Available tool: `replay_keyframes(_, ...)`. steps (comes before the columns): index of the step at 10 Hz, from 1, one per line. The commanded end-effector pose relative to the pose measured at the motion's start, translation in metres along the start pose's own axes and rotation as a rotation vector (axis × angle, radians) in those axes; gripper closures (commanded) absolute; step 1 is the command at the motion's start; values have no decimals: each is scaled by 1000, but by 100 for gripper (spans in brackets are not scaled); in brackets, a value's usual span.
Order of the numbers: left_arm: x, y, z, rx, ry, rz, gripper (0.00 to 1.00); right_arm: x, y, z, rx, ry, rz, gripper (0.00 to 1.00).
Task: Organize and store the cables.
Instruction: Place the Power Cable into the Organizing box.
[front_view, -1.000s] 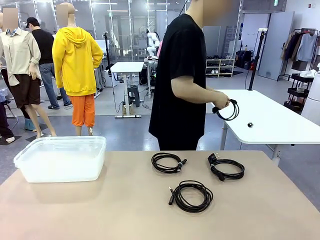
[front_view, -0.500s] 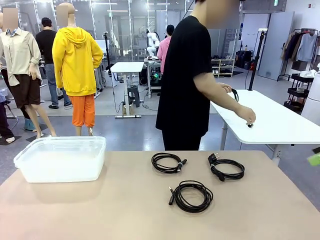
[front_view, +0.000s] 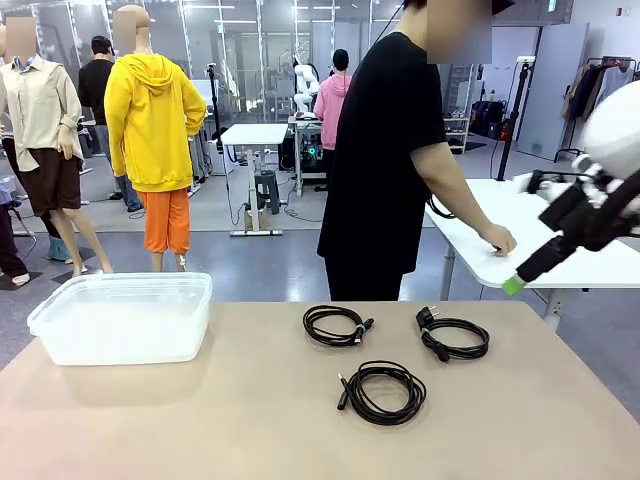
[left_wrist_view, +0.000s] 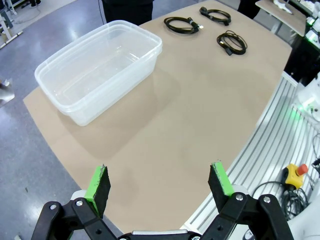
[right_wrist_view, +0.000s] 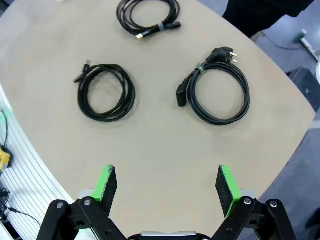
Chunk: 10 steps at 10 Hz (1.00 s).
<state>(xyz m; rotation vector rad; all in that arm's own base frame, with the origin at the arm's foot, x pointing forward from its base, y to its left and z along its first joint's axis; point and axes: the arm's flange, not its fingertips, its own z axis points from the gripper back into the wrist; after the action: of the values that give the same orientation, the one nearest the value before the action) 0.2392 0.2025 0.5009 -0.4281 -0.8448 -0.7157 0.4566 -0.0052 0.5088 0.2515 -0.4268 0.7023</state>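
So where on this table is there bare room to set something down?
Free: the wide strip of table between the clear bin and the left coil, and the near edge in front of both. The bin looks empty. Crowded: the right half, where left coil, plug coil and near coil lie close but apart.

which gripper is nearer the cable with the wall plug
Right. The right gripper hovers over the table's right side, the plug cable just ahead; the left gripper is at the near left edge, far across the table.
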Motion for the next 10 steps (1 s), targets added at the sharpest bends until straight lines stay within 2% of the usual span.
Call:
replay_keyframes(1, 0, 0, 2, -14, -12, -14, 0, 23, -8, -7, -60, 52, -28, 0)
replay_keyframes(2, 0, 0, 2, -14, -12, -14, 0, 22, -11, -10, -30, 28, -45, 0)
replay_keyframes(3, 0, 0, 2, -14, -12, -14, 0, 13, -2, -7, -22, 25, 2, 0)
replay_keyframes(10, 0, 0, 2, -14, -12, -14, 0, 13, -2, -7, -22, 25, 2, 0)
